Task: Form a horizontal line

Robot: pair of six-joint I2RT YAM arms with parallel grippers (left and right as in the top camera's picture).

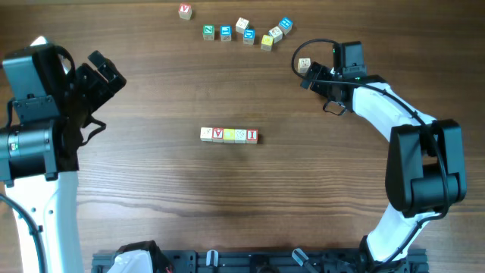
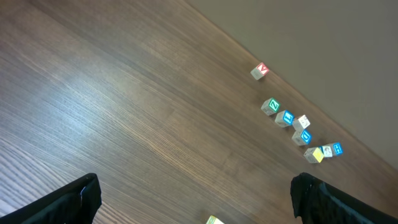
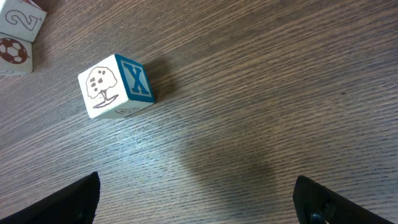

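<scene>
The horizontal line of small letter cubes lies at the table's middle, touching side by side. From the left it runs cream, red "V", yellow, cream, and ends with a red "I". My left gripper hangs open at the far left, well away from the row. In the left wrist view that gripper holds nothing, and a yellowish cube corner shows at the bottom edge. My right gripper is open at the back right, and in the right wrist view it is empty.
A cube with a blue "X" and a tree drawing lies just ahead of the right gripper, seen from overhead as a pale cube. Several loose cubes are scattered along the back edge, with a red-lettered one further left.
</scene>
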